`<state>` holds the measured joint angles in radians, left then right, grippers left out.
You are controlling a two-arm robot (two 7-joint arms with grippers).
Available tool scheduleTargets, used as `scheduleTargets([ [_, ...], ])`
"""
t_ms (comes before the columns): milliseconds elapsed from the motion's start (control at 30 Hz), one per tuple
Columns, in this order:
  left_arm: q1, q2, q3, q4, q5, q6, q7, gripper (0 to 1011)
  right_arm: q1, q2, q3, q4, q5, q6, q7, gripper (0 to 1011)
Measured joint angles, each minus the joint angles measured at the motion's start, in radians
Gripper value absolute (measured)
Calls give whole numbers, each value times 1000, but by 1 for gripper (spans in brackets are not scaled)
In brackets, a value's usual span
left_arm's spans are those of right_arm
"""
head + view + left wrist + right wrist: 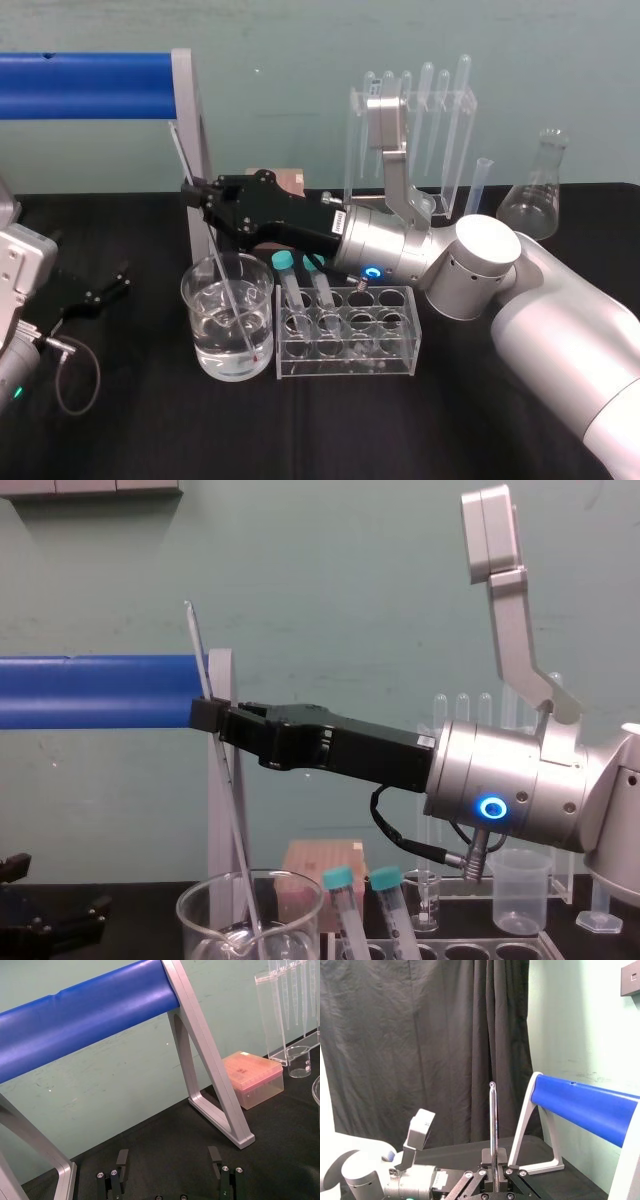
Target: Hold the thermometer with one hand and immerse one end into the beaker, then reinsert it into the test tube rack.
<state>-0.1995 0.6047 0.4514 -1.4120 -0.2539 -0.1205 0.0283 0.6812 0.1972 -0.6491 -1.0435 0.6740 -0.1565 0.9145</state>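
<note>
- Thermometer (222, 272): v. thin clear glass rod, tilted, its top leaning toward the blue bar (85, 85). We see its lower end down inside the beaker (200, 335), in the clear liquid.
- Beaker: wide clear glass w/ rolled rim, partly filled. It stands on the black table (130, 420), just beside the test tube rack (400, 352).
- Rack: low clear plastic block w/ round holes. Two teal-capped tubes (285, 262) lean in its end nearest the beaker.
- Right gripper (192, 195): long, black, on a silver cylindrical wrist w/ a glowing blue ring. It reaches across above the rack, and its fingers are clamped on the rod's upper part, above the beaker rim.
- Left gripper (169, 1157): low over the table, well apart from the beaker. Its fingers (122, 1159) are spread wide w/ nothing between them.
- Behind we see a clear acrylic pipette stand (415, 100) and a glass conical flask (535, 190).
</note>
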Motion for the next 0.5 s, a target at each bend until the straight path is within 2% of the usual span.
scheduleTargets([
  [500,0,0,0,0,0,0,0,1008,-1,2,-3,-1,-1,1,0,55],
])
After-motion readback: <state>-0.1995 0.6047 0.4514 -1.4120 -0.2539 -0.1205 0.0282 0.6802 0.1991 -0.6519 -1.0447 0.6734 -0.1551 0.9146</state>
